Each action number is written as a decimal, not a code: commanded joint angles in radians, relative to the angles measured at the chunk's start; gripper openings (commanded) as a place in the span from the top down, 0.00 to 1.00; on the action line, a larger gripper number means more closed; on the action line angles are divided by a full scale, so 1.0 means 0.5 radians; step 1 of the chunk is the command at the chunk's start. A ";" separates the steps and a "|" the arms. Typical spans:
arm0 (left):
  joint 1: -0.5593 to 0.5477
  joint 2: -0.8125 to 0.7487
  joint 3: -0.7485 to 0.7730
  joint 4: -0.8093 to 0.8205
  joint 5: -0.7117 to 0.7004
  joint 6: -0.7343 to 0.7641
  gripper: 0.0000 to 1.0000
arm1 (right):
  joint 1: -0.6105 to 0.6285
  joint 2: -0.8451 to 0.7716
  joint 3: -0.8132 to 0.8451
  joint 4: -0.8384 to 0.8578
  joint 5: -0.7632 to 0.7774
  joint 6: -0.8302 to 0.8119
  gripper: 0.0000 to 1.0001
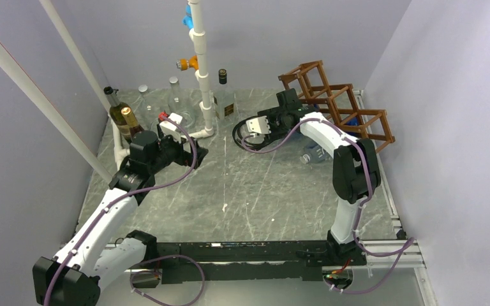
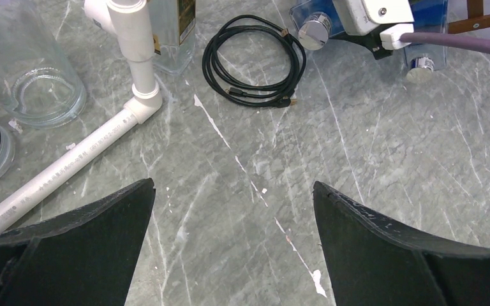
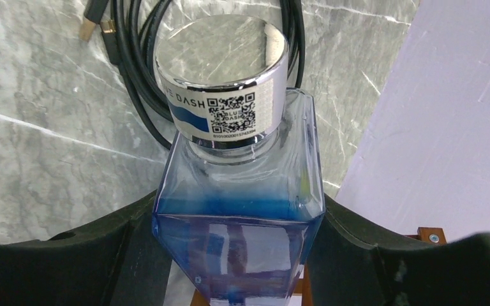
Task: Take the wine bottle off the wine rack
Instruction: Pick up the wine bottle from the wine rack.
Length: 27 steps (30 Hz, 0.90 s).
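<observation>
- Right gripper (image 3: pixel 239 255) is clamped on the wine bottle (image 3: pixel 239 210), one black finger pressed against each flat side. It's a square blue glass one with a shiny chrome cap (image 3: pixel 223 64) and a QR sticker on the cap.
- The bottle is out of the wine rack (image 1: pixel 338 105), which sits in the far right corner of the counter (image 1: pixel 261 191). The bottle is off to the left of the rack, with its cap pointing over the coiled black cable (image 2: pixel 252 60).
- Can't tell whether the bottle is touching the counter or hanging just above it. From the top view the wrist pretty much hides it.
- Left gripper (image 2: pixel 233 191) is spread wide with nothing between the fingers, only bare marble under it.
- Near the left gripper there's a white PVC pipe (image 2: pixel 134 64) and a clear glass jar (image 2: pixel 32 70).
- There's a second chrome-capped bottle (image 2: pixel 419 69) just beside the held one, on the rack side.
- A couple of dark bottles (image 1: pixel 124 118) stand at the far left of the counter.
</observation>
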 commanded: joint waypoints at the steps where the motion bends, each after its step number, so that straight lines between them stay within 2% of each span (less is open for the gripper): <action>1: 0.014 -0.012 0.082 0.044 0.044 0.031 0.01 | 0.005 -0.139 -0.012 -0.147 -0.121 0.220 1.00; 13: 0.017 -0.003 0.080 0.047 0.059 0.028 0.01 | 0.033 -0.196 -0.102 -0.159 -0.147 0.196 1.00; 27: 0.031 0.012 0.082 0.046 0.050 0.031 0.01 | 0.175 -0.258 -0.331 -0.096 0.069 0.007 1.00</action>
